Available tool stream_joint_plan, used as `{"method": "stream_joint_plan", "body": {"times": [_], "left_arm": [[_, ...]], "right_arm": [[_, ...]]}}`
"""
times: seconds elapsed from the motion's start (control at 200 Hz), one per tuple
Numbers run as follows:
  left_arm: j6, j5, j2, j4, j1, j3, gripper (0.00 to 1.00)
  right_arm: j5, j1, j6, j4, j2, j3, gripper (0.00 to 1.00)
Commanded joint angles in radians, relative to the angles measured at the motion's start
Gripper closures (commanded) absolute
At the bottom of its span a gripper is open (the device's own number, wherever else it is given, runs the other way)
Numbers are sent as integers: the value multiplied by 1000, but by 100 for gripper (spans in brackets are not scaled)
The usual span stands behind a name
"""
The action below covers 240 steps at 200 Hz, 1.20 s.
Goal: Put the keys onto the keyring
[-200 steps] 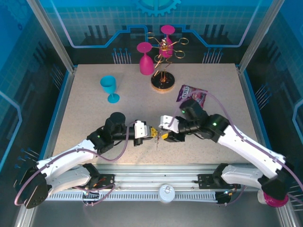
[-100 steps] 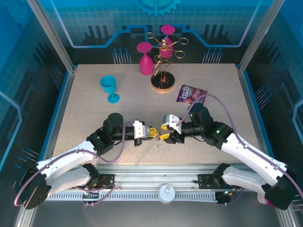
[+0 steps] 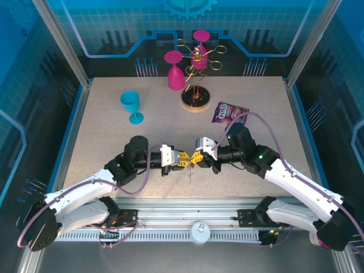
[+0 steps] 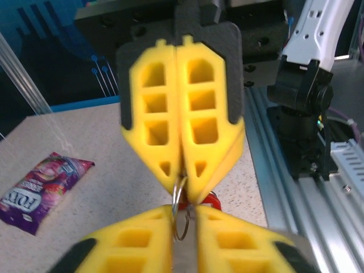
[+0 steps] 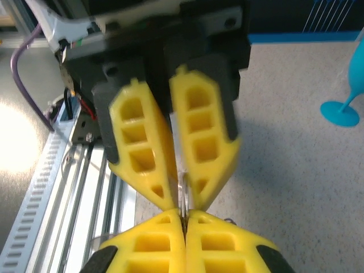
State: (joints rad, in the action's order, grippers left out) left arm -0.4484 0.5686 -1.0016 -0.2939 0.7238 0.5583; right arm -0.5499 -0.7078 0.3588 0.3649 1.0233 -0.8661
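My two grippers meet tip to tip over the front middle of the table. The right gripper (image 3: 195, 158) (image 5: 183, 215) is shut on a small silver ring (image 5: 183, 191) (image 4: 174, 199) of the keyring. The keyring's dark loop is hidden. The left gripper (image 3: 186, 161) (image 4: 183, 213) stands a little open, and the ring hangs in the narrow gap, against one of its pads. The red tag of the keys (image 4: 212, 201) shows just behind the fingertips. A thin metal piece (image 3: 189, 172) dangles below the fingertips.
A purple snack packet (image 3: 230, 112) (image 4: 40, 190) lies at the right rear. A blue cup (image 3: 131, 106) stands at the left rear. A pink cup (image 3: 174, 71) and a gold wire rack (image 3: 197, 91) stand at the back. The metal front rail (image 3: 199, 219) runs just below the grippers.
The right gripper has closed on the silver ring. The left jaws have parted slightly from shut.
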Motion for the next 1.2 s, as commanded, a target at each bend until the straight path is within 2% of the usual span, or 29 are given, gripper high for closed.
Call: {"method": "stream_joint_plan", "body": {"times": [0.0, 0.13, 0.335, 0.48, 0.56, 0.71, 0.791, 0.876, 0.996, 1.196], "left_arm": [[-19, -15, -3, 21, 3, 17, 78], [-24, -23, -7, 39, 3, 23, 78], [-26, -29, -17, 55, 3, 34, 82], [-26, -23, -19, 60, 2, 35, 87], [-33, -15, -19, 71, 3, 40, 100], [-36, -12, -11, 73, 2, 38, 100], [-35, -15, -3, 57, 3, 29, 100], [-35, -12, 6, 34, 3, 18, 100], [-29, -8, 11, 5, 3, 8, 100], [-29, -4, 11, -10, 3, 2, 100]], "right_arm": [[54, -14, 98, 162, 33, -100, 100], [134, -49, 170, 297, 83, -184, 100], [195, -106, 214, 369, 158, -266, 100], [246, -136, 247, 430, 209, -320, 100], [260, -146, 261, 461, 229, -349, 100], [271, -151, 246, 456, 231, -357, 100], [257, -128, 191, 376, 167, -303, 70], [216, -82, 113, 276, 80, -216, 58], [196, -60, 36, 209, 13, -124, 55], [176, -58, -41, 115, -9, -52, 57]]}}
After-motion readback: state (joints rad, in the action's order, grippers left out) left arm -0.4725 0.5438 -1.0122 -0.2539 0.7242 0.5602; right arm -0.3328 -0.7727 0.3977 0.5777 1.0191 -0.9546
